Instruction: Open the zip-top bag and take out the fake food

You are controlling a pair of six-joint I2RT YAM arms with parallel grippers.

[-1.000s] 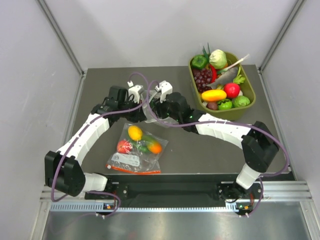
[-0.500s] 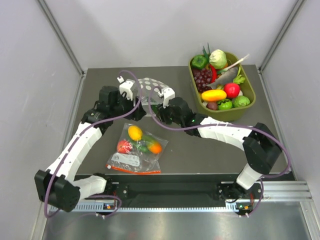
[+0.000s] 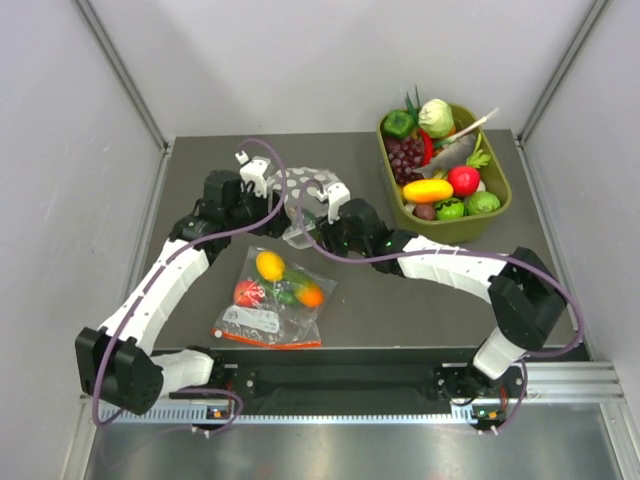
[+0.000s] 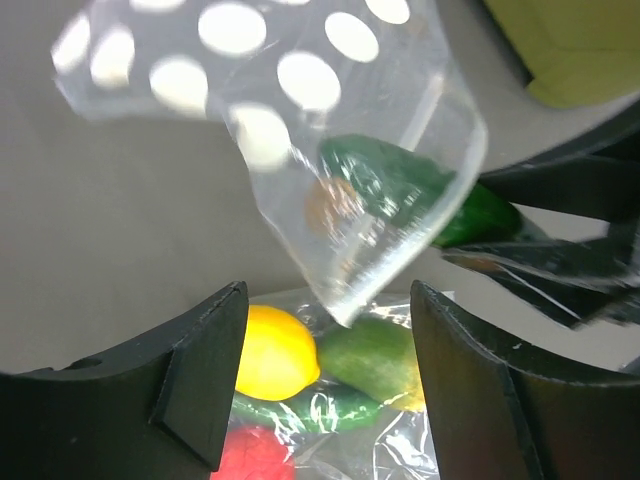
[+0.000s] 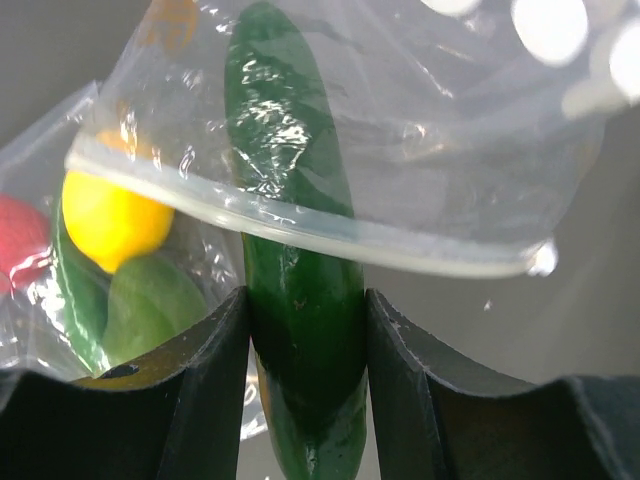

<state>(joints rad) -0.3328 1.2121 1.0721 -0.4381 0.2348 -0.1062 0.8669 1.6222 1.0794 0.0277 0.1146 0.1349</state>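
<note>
Right gripper [image 5: 305, 310] clamps the cucumber [image 5: 305, 420] poking from the dotted bag [image 5: 400, 120] mouth, likely to draw it out. Left gripper [image 4: 328, 300] gapes empty beside it. The bag hangs above the tabletop's [image 3: 400, 310] far-left part, mango [image 4: 335, 205] seemingly inside.

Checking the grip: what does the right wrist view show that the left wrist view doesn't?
Both, but closer in the right wrist view: the right tool clamping the dark green plastic cucumber, which pokes past the zip strip. Left wrist only: the left tool open and empty, an olive tray corner. Both: the clear polka-dot zip bag and the plain bag of small fruits.
</note>
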